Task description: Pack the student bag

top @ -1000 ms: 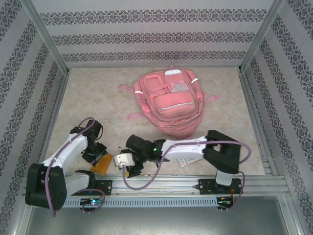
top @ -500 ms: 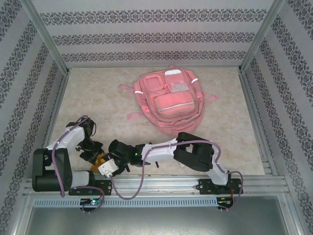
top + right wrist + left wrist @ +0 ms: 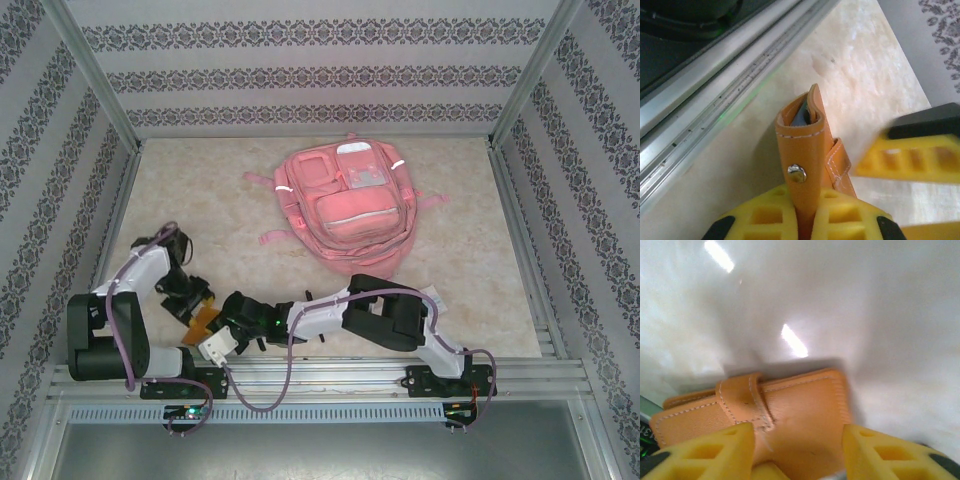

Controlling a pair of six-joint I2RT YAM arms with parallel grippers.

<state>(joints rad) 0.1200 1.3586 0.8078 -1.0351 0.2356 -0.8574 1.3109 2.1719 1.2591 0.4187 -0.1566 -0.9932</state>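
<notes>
Pink soft fabric, the student bag (image 3: pixel 345 205) lies flat at upper centre, probably floppy and best gripped at a pocket rim; the right gripper (image 3: pixel 802 212) pinches an orange wallet (image 3: pixel 801 135), the left gripper (image 3: pixel 799 436) stands parted near it.

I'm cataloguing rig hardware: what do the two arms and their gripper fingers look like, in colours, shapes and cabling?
The left arm and right arm have white links, black joints and bases, and a purple cable looping along each. Their fingers are yellow plastic with cut-out cells, black behind.
</notes>
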